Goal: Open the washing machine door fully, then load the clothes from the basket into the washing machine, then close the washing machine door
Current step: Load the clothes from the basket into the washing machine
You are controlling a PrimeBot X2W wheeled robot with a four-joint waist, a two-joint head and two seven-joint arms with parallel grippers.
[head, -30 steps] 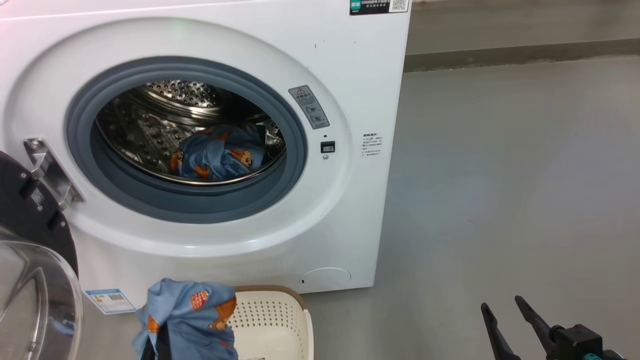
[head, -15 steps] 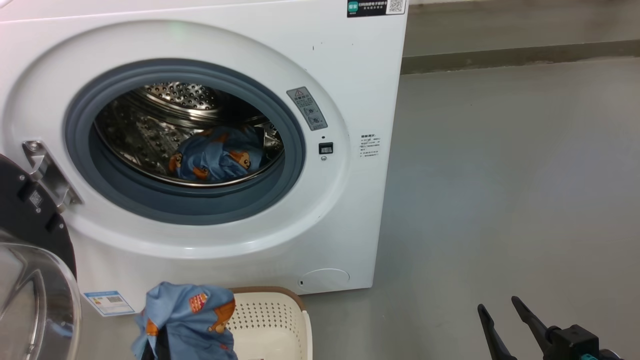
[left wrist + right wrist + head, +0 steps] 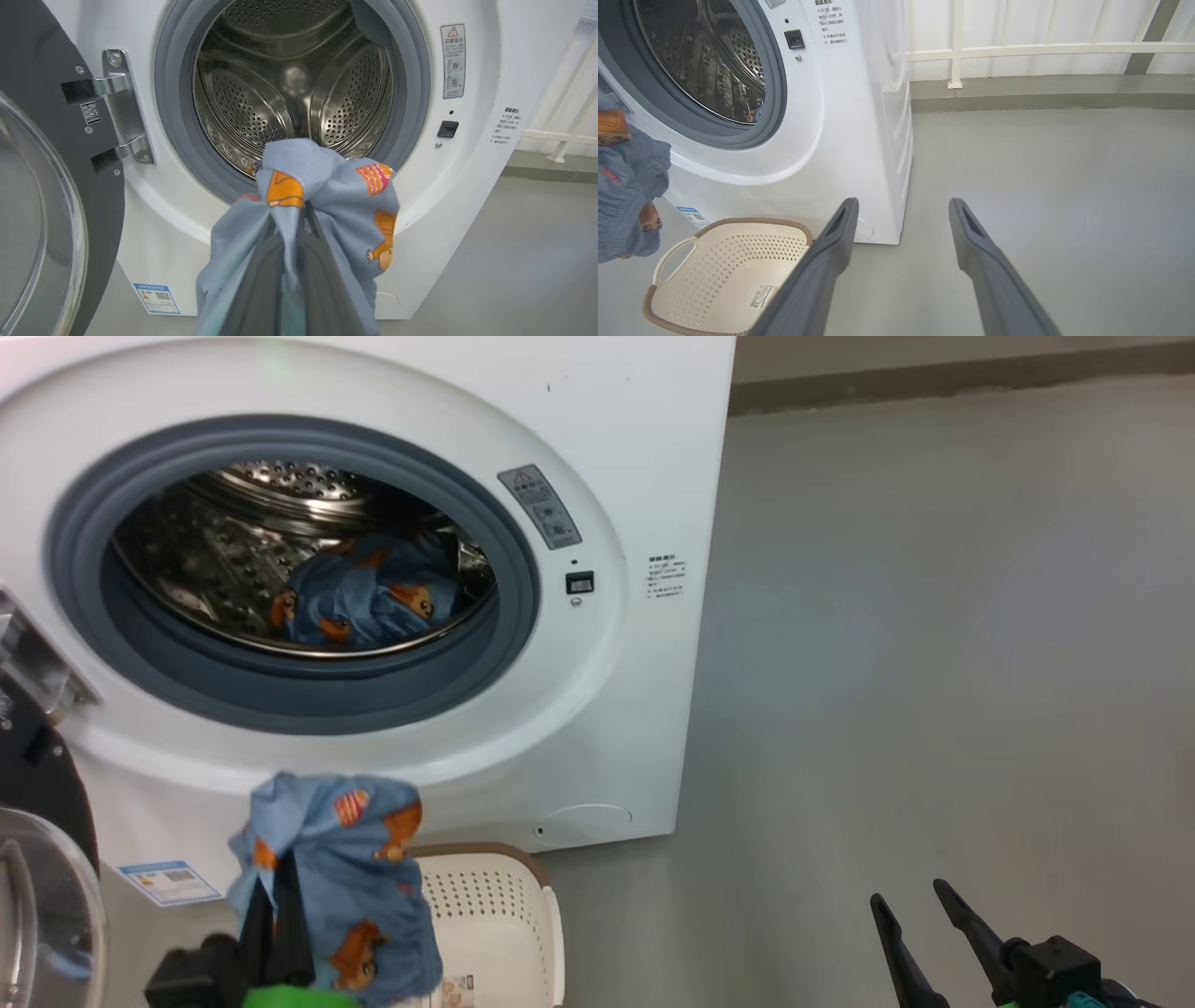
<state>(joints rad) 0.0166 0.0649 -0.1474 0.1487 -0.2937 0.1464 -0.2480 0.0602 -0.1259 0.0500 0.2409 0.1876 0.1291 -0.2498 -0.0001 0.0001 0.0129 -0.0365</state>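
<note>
The white washing machine (image 3: 635, 448) stands with its drum open, and one piece of the blue cartoon-print clothes (image 3: 364, 597) lies inside. The washing machine door (image 3: 37, 859) is swung open at the left, its glass bowl facing me (image 3: 42, 186). My left gripper (image 3: 280, 873) is shut on another blue piece (image 3: 345, 877), held up just below the drum opening (image 3: 327, 186) and above the basket. The cream basket (image 3: 495, 915) sits on the floor against the machine's front, only a label sticker showing inside it (image 3: 728, 270). My right gripper (image 3: 910, 901) is open over bare floor at the lower right (image 3: 901, 207).
Grey floor (image 3: 934, 616) stretches to the right of the machine. A white railing and low kerb (image 3: 1017, 49) run behind it. The door's metal hinge (image 3: 117, 107) sticks out at the opening's left side. A blue energy label (image 3: 168, 882) is low on the front.
The head camera has shifted, sliding the machine left and up in view. My left gripper has lifted the blue piece higher above the basket toward the opening. The right gripper stays open.
</note>
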